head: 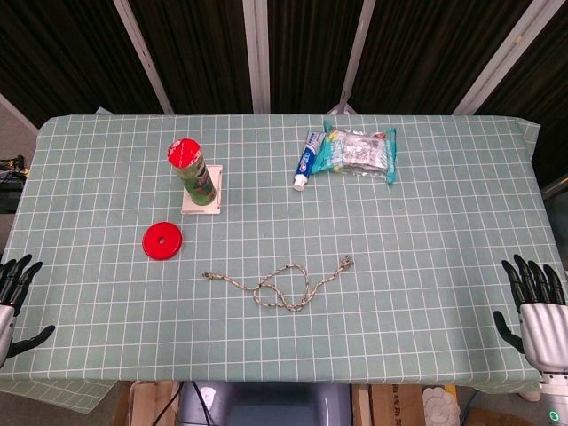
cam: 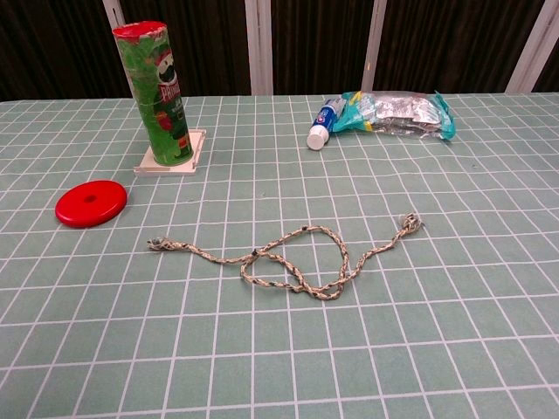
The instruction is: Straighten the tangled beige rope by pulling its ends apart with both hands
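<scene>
Looped, tangled beige braided rope [cam: 288, 259] lay untouched; left hand [head: 15, 297] and right hand [head: 535, 311] rested spread, holding nothing

Probably a lab: checked tablecloth [head: 426, 266], dark slatted backdrop [head: 204, 53].

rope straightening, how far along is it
Nothing looks done yet: the beige rope lies on the table with a loose loop in its middle. Nothing is in hand: the left hand and right hand sit at the table's near corners, fingers apart, far from the rope. Grasping both ends and pulling them apart remains.
</scene>
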Available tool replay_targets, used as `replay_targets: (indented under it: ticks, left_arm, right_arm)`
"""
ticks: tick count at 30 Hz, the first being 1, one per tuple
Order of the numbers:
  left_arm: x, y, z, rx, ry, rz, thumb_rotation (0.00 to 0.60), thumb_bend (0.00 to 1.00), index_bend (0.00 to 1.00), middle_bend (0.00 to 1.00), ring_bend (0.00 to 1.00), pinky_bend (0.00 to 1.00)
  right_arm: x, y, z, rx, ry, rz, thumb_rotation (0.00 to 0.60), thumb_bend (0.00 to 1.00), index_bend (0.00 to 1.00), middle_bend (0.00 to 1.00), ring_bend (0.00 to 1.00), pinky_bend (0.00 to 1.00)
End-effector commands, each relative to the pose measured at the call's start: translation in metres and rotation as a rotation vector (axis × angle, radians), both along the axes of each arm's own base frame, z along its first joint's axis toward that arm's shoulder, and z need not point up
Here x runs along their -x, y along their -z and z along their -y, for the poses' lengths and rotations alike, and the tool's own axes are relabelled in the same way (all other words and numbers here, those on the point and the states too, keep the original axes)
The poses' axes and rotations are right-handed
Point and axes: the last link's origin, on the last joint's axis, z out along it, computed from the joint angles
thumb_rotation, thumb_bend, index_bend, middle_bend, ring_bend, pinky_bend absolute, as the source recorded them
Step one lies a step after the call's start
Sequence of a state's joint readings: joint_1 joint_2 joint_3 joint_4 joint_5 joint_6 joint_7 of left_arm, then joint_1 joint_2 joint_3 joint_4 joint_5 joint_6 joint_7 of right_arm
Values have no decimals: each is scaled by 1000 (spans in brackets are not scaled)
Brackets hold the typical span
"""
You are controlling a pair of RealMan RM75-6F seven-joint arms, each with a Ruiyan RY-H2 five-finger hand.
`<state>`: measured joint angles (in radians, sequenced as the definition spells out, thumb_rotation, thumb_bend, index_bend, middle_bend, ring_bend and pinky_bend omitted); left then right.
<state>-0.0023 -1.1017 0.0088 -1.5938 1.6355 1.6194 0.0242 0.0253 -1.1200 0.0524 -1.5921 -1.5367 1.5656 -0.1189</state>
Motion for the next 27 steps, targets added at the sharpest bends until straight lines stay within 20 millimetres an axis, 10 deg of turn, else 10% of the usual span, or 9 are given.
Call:
replay_targets:
  ticks: [1,13,27]
  left_arm:
    - [0,0,0,-1,0,1,600,114,72,0,0,0]
    - [1,-1,0,-5,-2,6,600,114,72,0,0,0]
    - [1,0,-3,-4,-1,3,600,114,71,0,0,0]
  right_arm:
    - [-1,0,0,1,-3,2,600,390,0,0,0,0]
    - [-24,14,7,-97,-124,91,600,390,0,0,0,0]
    - [-107,100,73,-358,-266,190,600,390,400,87,0,0]
